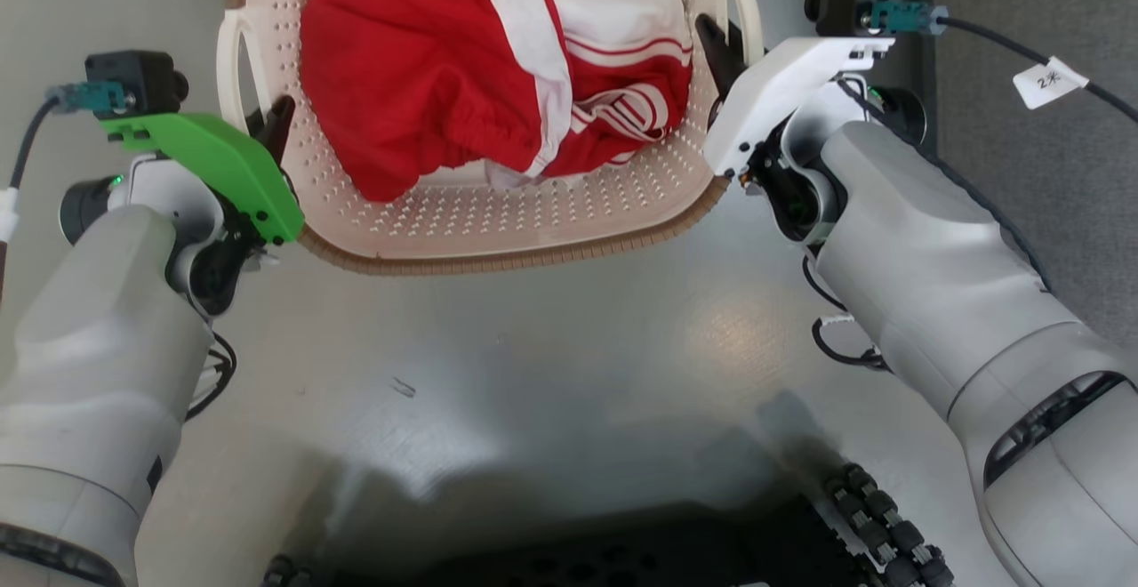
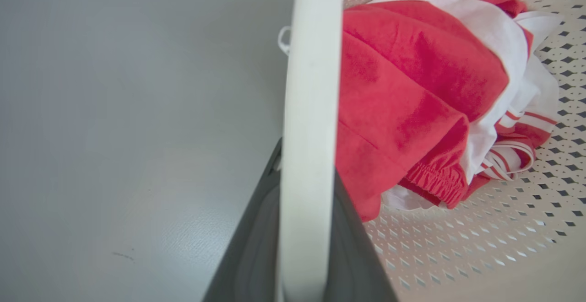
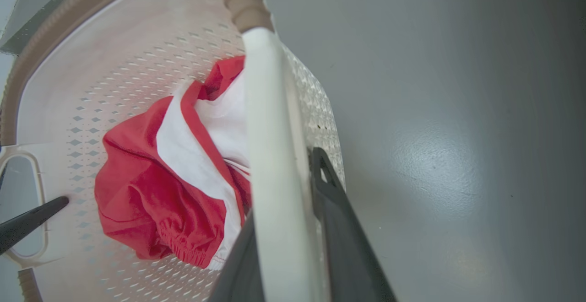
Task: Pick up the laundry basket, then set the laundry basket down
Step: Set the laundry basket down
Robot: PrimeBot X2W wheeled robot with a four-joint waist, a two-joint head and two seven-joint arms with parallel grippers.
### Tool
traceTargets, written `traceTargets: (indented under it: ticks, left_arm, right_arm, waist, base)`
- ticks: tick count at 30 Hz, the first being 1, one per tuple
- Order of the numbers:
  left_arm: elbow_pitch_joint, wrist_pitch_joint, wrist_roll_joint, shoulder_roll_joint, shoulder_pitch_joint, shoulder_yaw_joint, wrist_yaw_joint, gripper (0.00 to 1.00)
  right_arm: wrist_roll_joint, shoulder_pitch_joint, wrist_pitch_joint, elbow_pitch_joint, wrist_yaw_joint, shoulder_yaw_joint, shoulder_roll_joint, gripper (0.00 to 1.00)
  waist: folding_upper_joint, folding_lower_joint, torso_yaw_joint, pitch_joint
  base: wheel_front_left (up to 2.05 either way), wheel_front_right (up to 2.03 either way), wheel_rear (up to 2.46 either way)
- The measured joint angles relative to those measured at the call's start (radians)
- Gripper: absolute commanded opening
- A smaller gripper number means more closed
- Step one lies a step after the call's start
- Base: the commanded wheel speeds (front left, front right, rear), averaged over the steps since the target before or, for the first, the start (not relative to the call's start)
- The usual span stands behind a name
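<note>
- The left gripper point(image 1: 277, 124) has its two dark fingers closed on either side of the basket's white left handle point(image 2: 309, 110), pinching it.
- The right gripper point(image 1: 722, 46) pinches the white right handle point(image 3: 274, 155) the same way.
- The laundry basket point(image 1: 498, 213) sits between both arms, in front of the robot.
- Red and white clothing point(image 1: 418, 80) lies bunched inside it.
- Grey floor point(image 1: 533, 347) lies below; whether the basket touches it cannot be told.

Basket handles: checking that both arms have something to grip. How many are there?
2. The left handle of the laundry basket sits between the left gripper's fingers; the right handle sits between the right gripper's fingers.
</note>
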Motion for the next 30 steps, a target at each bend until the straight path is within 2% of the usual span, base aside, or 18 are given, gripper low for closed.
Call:
traceTargets:
  ticks: [16, 30]
  left_arm:
    - [-0.011, -0.002, 0.009, 0.003, -0.06, -0.009, 0.0, 0.0]
    - [-0.017, -0.037, 0.024, 0.006, -0.091, -0.012, -0.001, 0.0]
  right_arm:
    - [0.012, -0.054, -0.023, 0.017, -0.01, -0.007, -0.001, 0.0]
    - [0.019, -0.08, -0.045, 0.018, -0.011, -0.004, -0.007, 0.0]
  waist:
    - [0.0, 0.0, 0.0, 0.094]
    - [0.0, -0.0001, 0.003, 0.129]
  base:
    - [0.0, 0.0, 0.0]
    - [0.0, 0.0, 0.0]
